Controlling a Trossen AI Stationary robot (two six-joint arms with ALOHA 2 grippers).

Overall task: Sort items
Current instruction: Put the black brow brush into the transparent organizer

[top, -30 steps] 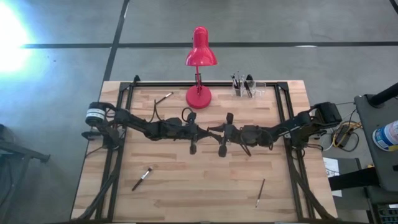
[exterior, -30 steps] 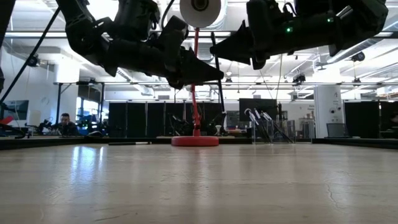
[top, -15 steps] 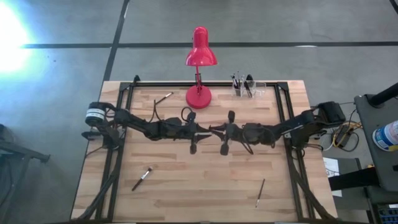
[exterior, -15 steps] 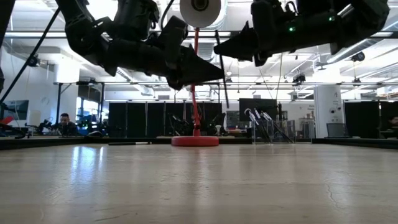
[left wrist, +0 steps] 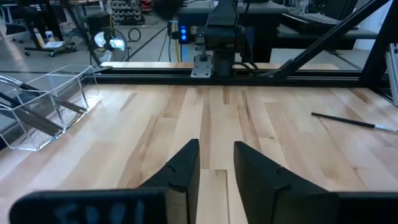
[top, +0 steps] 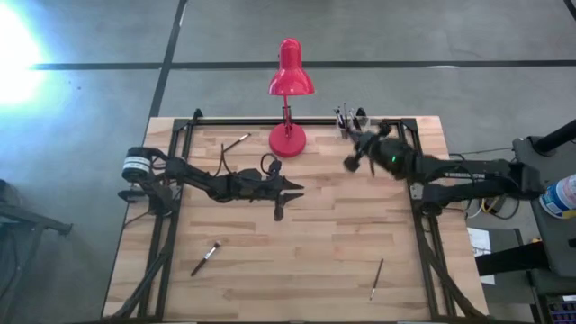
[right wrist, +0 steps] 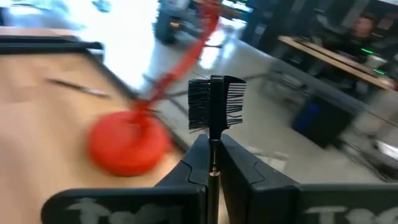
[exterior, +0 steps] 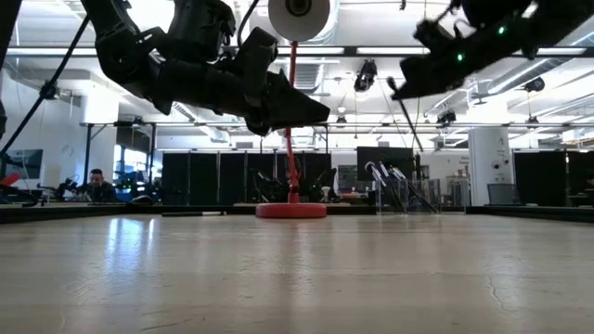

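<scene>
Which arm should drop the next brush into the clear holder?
Right. Its gripper is shut on a comb-tipped brush and hangs beside the clear holder at the table's far edge. The left gripper is open, empty and mid-table.

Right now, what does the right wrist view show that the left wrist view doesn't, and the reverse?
Right wrist only: the right claw shut on a brush with a comb-and-bristle head, and the red lamp base beyond it. Left wrist only: the left claw open over bare wood, the clear holder with brushes inside, and a thin brush lying on the table. Both show the wooden tabletop.
</scene>
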